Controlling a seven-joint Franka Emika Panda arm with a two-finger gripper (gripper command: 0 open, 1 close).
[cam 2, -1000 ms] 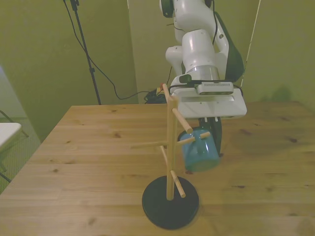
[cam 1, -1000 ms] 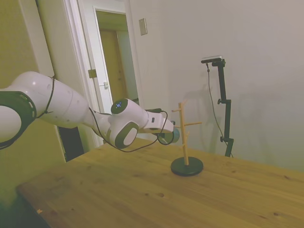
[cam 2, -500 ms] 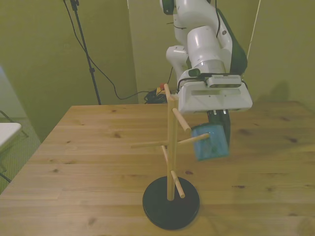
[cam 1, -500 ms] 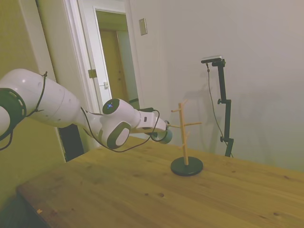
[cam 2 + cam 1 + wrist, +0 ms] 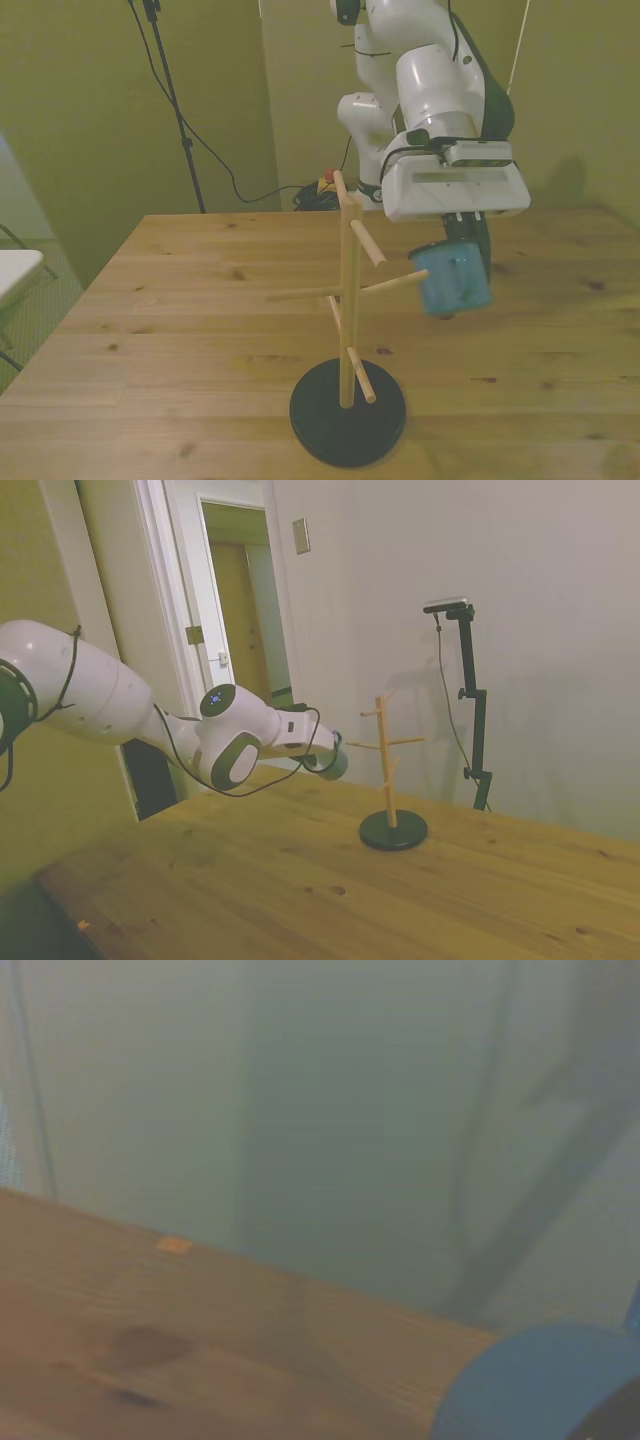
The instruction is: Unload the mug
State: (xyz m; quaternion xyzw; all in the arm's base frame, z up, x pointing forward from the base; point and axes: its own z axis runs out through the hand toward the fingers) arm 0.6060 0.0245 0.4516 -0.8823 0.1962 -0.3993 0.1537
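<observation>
The teal mug (image 5: 455, 278) hangs in the air above the table, off the rack and just past the tip of a peg, to the front view's right of it. My gripper (image 5: 466, 246) is shut on the mug from above and behind, with dark fingers partly hidden by it. In the side view the mug (image 5: 331, 765) sits at the end of the arm, a short way left of the wooden peg rack (image 5: 389, 770). A blurred blue part of the mug (image 5: 540, 1385) shows in the wrist view.
The peg rack (image 5: 348, 290) stands on a round black base (image 5: 347, 410) well in from the front edge of the wooden table (image 5: 180, 330), with pegs sticking out to both sides. A doorway (image 5: 245, 610) lies behind the arm. A white object (image 5: 15, 272) sits off the table's left.
The mug has come off the peg. My gripper carried it away from the rack, toward the front view's right and slightly upward; in the side view arm and mug drew back to the left.
</observation>
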